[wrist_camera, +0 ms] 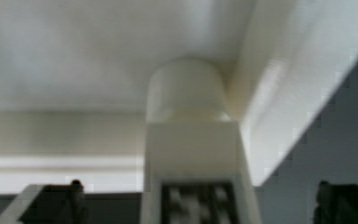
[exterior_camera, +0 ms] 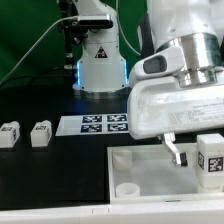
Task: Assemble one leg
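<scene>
A white leg (exterior_camera: 211, 162) with a black-and-white tag stands at the exterior view's right edge, over the large white square piece (exterior_camera: 150, 172). My gripper (exterior_camera: 205, 156) is down around this leg. One finger (exterior_camera: 179, 151) shows on the leg's left; the other is out of frame. In the wrist view the leg (wrist_camera: 194, 120) runs between the two dark fingertips (wrist_camera: 60, 200), with a gap on each side. The gripper (wrist_camera: 202, 208) is open and straddles the leg without touching it. Two more legs (exterior_camera: 10, 135) (exterior_camera: 40, 134) lie on the black table at the left.
The marker board (exterior_camera: 100, 124) lies flat behind the square piece. A round corner socket (exterior_camera: 128, 189) shows in the square piece's near left corner. The robot base (exterior_camera: 100, 65) stands at the back, with cables to its left.
</scene>
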Available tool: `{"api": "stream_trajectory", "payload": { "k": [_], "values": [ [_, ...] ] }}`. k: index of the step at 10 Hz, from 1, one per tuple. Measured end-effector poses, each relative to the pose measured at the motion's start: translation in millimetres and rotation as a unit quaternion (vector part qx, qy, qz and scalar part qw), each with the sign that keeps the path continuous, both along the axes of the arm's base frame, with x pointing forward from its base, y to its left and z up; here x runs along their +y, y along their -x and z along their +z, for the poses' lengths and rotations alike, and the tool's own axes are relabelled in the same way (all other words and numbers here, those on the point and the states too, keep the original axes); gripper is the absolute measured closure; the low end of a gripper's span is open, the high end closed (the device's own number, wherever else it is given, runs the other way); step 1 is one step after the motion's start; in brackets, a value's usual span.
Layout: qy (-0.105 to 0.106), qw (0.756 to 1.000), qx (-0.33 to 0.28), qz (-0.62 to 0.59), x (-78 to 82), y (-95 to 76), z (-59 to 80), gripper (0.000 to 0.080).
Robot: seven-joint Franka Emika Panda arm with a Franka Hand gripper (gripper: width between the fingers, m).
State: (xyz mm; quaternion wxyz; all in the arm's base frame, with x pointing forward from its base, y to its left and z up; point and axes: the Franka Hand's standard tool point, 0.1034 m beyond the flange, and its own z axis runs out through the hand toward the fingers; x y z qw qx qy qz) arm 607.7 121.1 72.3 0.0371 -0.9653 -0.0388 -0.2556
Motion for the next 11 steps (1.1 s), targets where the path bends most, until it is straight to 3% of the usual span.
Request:
{"api": "stream_trajectory", "payload": {
  "k": [1, 2, 3, 5, 8, 9, 11],
  "values": [
    [-0.005, 0.999, 0.035, 0.004, 0.9, 3.8, 17.0, 0.0151],
    [-0.006, 0.999, 0.031, 0.003, -1.5, 0.6, 29.1, 0.0151],
    [-0.009, 0.997, 0.075, 0.005, 0.3, 6.9, 22.7, 0.0151],
    [-0.016, 0.981, 0.191, 0.013, 1.8, 1.1, 30.5, 0.0151],
    [-0.002, 0.948, 0.317, 0.029, -0.6, -4.2, 25.5, 0.0151],
    [-0.002, 0.956, 0.292, 0.026, -1.4, -16.6, 25.5, 0.0151],
    [-0.002, 0.959, 0.282, 0.023, -0.1, -15.9, 18.0, 0.0151]
  ]
}}
